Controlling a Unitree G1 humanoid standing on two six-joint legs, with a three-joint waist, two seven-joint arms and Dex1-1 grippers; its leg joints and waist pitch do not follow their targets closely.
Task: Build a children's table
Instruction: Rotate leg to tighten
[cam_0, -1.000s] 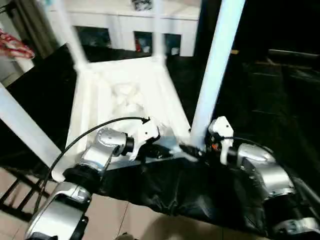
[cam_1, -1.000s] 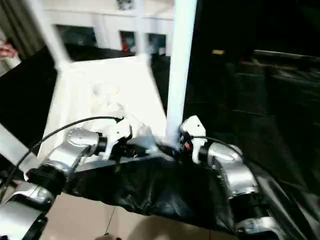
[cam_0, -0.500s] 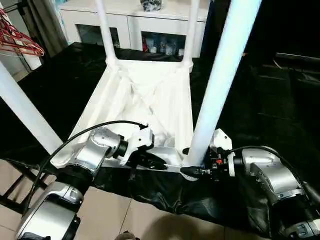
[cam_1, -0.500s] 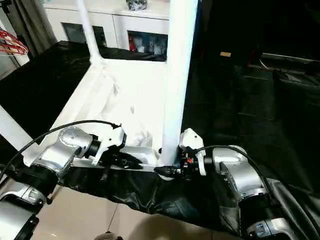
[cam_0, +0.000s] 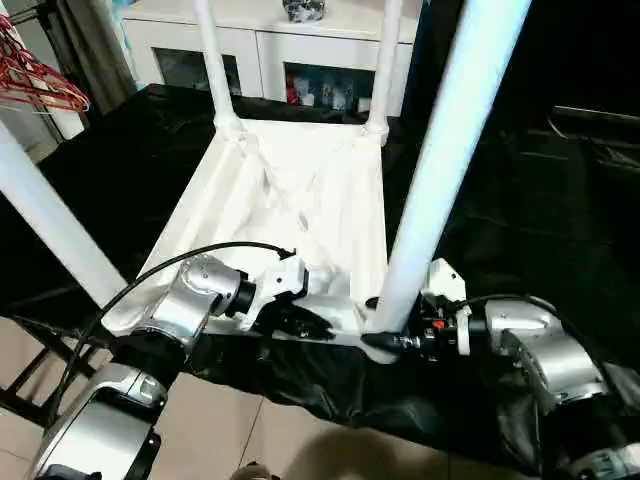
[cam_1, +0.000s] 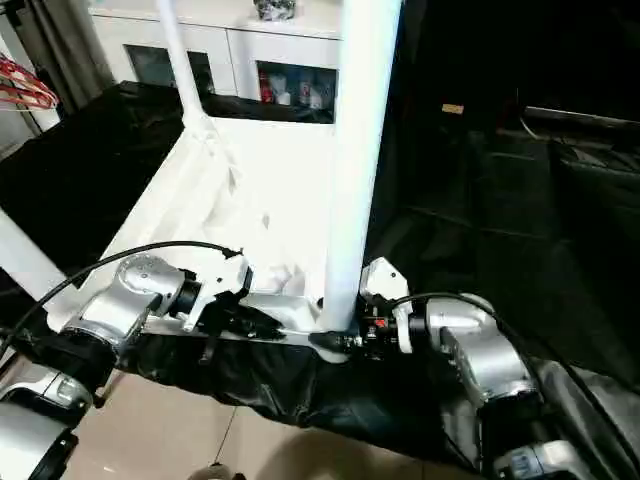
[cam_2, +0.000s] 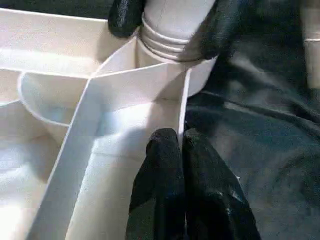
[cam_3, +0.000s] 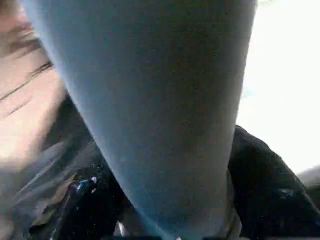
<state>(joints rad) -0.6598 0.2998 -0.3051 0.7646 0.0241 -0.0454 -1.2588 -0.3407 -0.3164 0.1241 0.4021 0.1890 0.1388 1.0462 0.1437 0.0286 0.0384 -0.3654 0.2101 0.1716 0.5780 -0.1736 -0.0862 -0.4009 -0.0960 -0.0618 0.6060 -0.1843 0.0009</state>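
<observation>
The upturned children's table (cam_0: 290, 200) is steadied at lower centre by the left gripper (cam_2: 181, 145), jaws pinched onto its rim, while the right gripper (cam_0: 385, 342), jaws around the near leg (cam_0: 440, 170), seats it.

- One upturned children's table (cam_0: 300, 195) with four legs (cam_0: 445, 150)
- Two grippers: left gripper (cam_0: 318, 322), right gripper (cam_0: 385, 340)
- One white cabinet (cam_0: 290, 40)
- One black cloth (cam_0: 520, 230)

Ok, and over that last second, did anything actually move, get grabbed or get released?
Both grippers moved, and the right one closed on the near right leg; nothing was let go. The right gripper is now clamped around the base of the near right leg. The left gripper stays pinched on the rim of the upturned tabletop beside it. The tabletop has turned, its far end swinging to the right.
</observation>
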